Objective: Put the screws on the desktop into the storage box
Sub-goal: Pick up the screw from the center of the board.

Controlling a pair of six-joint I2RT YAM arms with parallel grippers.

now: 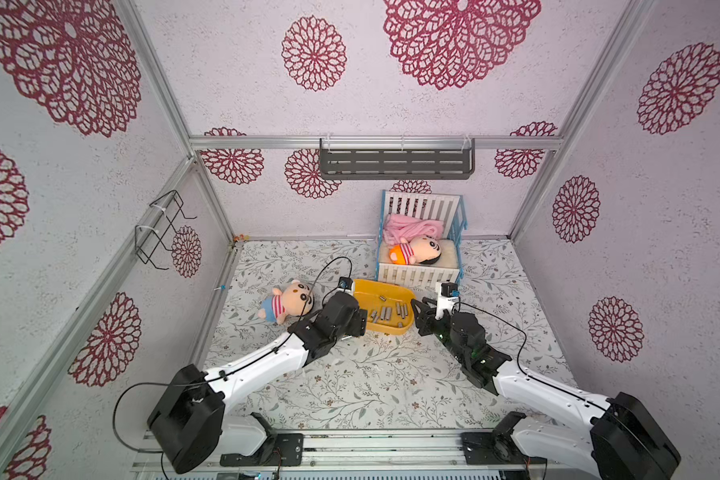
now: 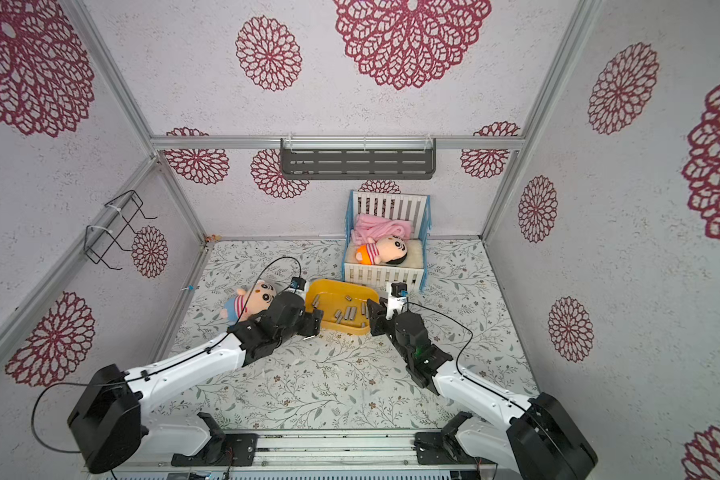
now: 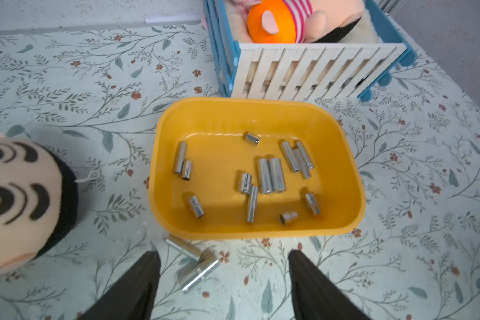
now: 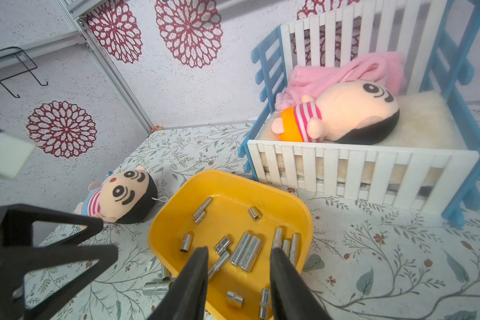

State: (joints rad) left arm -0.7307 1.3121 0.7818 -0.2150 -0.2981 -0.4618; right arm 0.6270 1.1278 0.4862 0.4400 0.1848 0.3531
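Storage box (image 3: 261,102) holds thirteen screws (image 3: 264,171). Two loose screws (image 3: 201,273) lie on desktop (image 3: 67,110) just beside its edge. Left gripper (image 3: 223,253) stands wide, empty; right gripper (image 4: 239,250) narrow, empty.

The storage box (image 3: 161,133) is smooth yellow plastic with a soft gloss on its floor. The screws (image 3: 266,176) inside it are polished silver metal, mirror-bright. 2 more of the same finish lie just outside the storage box on the desktop (image 3: 67,83), a matt printed sheet. Behind the storage box, the toy crib (image 3: 302,72) has matt painted slats, seemingly wood. It holds a fleecy white pad (image 4: 427,116), a fluffy pink cloth (image 4: 344,72) and a plush doll (image 4: 344,113). A second plush doll (image 3: 20,199) beside the storage box is short-piled fabric. The fingers (image 3: 139,288) of the left gripper (image 3: 223,256) are matt black plastic. The walls (image 1: 225,62) look like rough, grainy paper.
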